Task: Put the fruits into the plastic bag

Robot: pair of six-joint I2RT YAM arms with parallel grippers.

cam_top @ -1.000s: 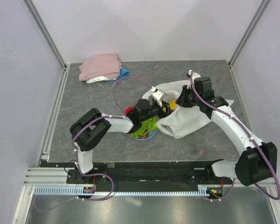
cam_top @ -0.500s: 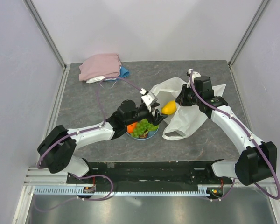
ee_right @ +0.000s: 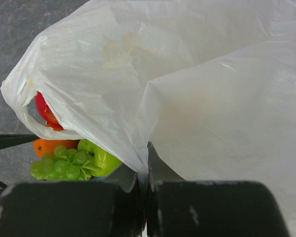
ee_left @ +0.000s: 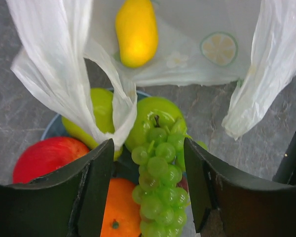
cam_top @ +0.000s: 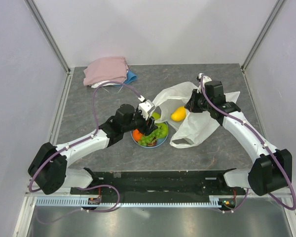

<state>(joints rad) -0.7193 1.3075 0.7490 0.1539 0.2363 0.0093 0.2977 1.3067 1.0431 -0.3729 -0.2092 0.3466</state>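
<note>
Near the middle of the worktop, toward its near edge, the light-blue plate (cam_top: 161, 143) carries an orange (ee_left: 119, 213), a red apple (ee_left: 45, 156), a grape bunch (ee_left: 160, 190), a green apple (ee_left: 153, 114) and a pear (ee_left: 97, 117). The left gripper (ee_left: 149, 150) hovers over them with its fingers spread on either side of the grapes, gripping nothing. One loop handle of the plastic bag (cam_top: 200, 126) droops onto the plate by the left finger. The bag lies just right of the plate, and the mango (cam_top: 177, 114) rests on its sheet between the handles. The right gripper (cam_top: 194, 105) has its fingers pressed together, pinching the bag's film. A pink cloth (cam_top: 106, 70) lies at the far left corner.
</note>
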